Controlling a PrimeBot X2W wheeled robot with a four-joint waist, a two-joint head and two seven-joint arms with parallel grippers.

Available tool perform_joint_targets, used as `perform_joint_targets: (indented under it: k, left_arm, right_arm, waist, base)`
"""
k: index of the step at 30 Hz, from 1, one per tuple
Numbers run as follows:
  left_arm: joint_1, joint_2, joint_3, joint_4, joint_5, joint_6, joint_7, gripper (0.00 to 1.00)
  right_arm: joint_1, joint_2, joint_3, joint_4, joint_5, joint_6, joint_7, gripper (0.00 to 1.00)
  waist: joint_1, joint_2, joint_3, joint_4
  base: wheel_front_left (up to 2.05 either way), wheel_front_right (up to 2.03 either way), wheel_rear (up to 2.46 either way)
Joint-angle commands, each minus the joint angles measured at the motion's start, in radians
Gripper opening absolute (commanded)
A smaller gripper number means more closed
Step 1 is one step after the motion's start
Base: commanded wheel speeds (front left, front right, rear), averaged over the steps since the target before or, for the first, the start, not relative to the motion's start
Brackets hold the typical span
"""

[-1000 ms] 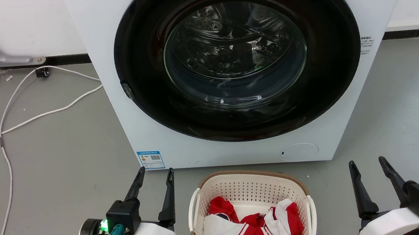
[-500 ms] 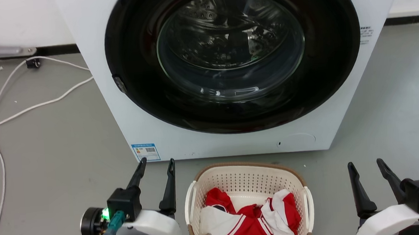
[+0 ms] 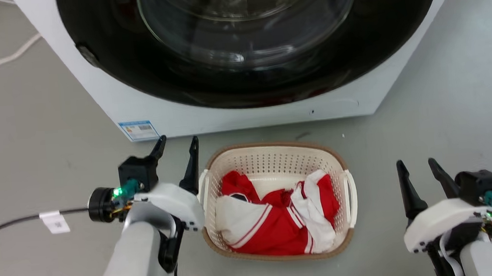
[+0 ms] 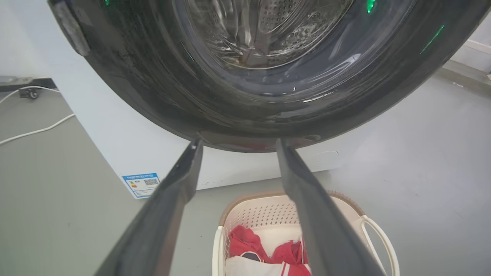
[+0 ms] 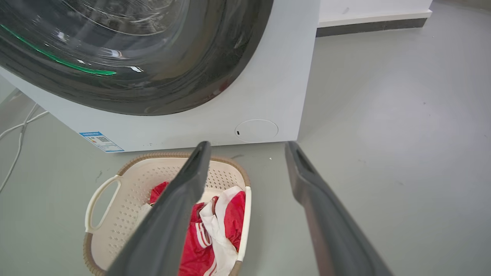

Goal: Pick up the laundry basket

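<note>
Clothing (image 3: 279, 223) in red and white lies crumpled inside the laundry basket (image 3: 274, 164), which sits upright on the grey floor (image 3: 30, 128) just in front of the washer (image 3: 244, 114), below its dark round door (image 3: 246, 81). The basket's white side handles face the two arms. The left gripper (image 3: 177, 141) hangs just beside the left handle (image 3: 204, 183), its two dark fingers spread apart with nothing between them; whether the inner finger touches the basket cannot be told. The right gripper (image 3: 415, 163) is well apart from the right handle (image 3: 352, 193), with bare floor between, and its fingers also stand apart and empty. In each wrist view the basket shows low, partly behind one of the parted fingers. A blue label (image 3: 138, 129) sits at the washer's lower left corner.
</note>
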Motion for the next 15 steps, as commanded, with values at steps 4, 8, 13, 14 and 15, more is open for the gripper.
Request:
perform_joint_targets:
  k: [4, 8, 13, 14, 15]
  left_arm:
    - [-0.101, 0.02, -0.008, 0.102, -0.043, -0.017, 0.047, 1.0]
    - [-0.17, 0.046, -0.023, 0.191, -0.081, -0.023, 0.093, 1.0]
    - [-0.241, 0.077, -0.069, 0.288, -0.135, -0.025, 0.156, 1.0]
    - [-0.253, 0.085, -0.082, 0.303, -0.151, -0.025, 0.165, 1.0]
    - [-0.265, 0.094, -0.095, 0.314, -0.165, -0.025, 0.17, 1.0]
  right_arm:
    - [-0.112, 0.0, 0.022, 0.116, 0.017, 0.0, -0.021, 1.0]
    - [-0.194, 0.0, 0.052, 0.215, 0.039, 0.0, -0.037, 1.0]
    - [-0.291, 0.001, 0.098, 0.352, 0.072, 0.0, -0.065, 1.0]
    - [-0.31, 0.001, 0.11, 0.379, 0.078, 0.0, -0.071, 1.0]
    - [-0.329, 0.0, 0.12, 0.403, 0.089, 0.0, -0.078, 1.0]
  waist:
    - [-0.0001, 0.0, 0.145, -0.045]
    - [-0.0001, 0.0, 0.215, -0.066]
    - [-0.0001, 0.0, 0.295, -0.085]
    - [-0.0001, 0.0, 0.309, -0.089]
    - [-0.0001, 0.0, 0.323, -0.094]
  base:
    - [0.0, 0.0, 0.0]
    - [0.0, 0.0, 0.0]
    - [0.0, 0.0, 0.0]
    - [0.0, 0.0, 0.0]
    - [0.0, 0.0, 0.0]
